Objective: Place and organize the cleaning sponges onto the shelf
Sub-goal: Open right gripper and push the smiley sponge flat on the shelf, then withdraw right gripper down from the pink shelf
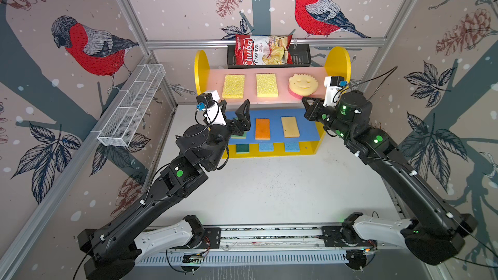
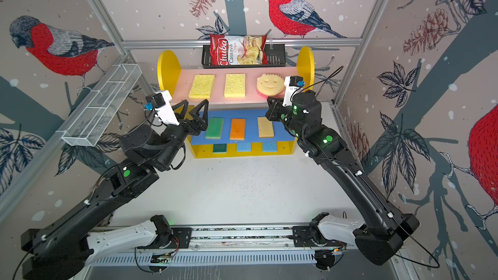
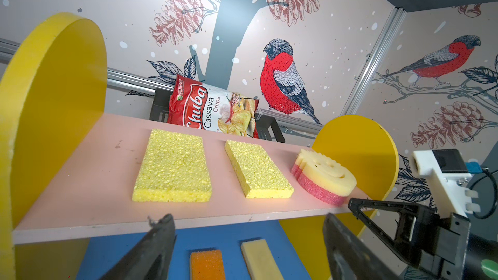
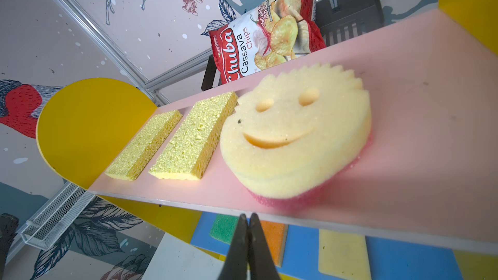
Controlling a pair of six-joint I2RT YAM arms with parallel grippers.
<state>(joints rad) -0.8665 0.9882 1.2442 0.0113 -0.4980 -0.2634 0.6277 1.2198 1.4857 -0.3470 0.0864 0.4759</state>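
Bird-papered walls around white bench (image 1: 269, 197), with all nine cleaning sponges (image 2: 237, 129) already on shelf (image 1: 338, 60) in tidy threes per board, so left pincer (image 2: 196, 105) gaping empty, right pincer (image 1: 305, 100) shut empty near smiley sponge (image 1: 303, 84), probably finished.

Nine sponges (image 1: 262, 129), all on one shelf (image 2: 172, 60). By colour: two yellow sponges (image 2: 202, 86) (image 2: 235, 85), one smiley sponge (image 2: 269, 84), one green sponge (image 2: 214, 127), one orange sponge (image 2: 237, 129), one tan sponge (image 2: 265, 127), one dark green sponge (image 2: 220, 148), two light blue sponges (image 2: 244, 147) (image 2: 269, 146). Eight are rectangles, one is round. The shelf has three levels, pink board (image 2: 220, 87), blue board (image 2: 251, 130) and base (image 2: 256, 148), with three sponges on each, and two yellow sides (image 2: 167, 76) (image 2: 306, 63). One chips bag (image 2: 238, 49) in one black basket (image 2: 277, 55). One wire basket (image 2: 99, 109). Two arms (image 2: 89, 206) (image 2: 363, 184), each with one claw: left claw (image 2: 196, 102), right claw (image 2: 270, 101).
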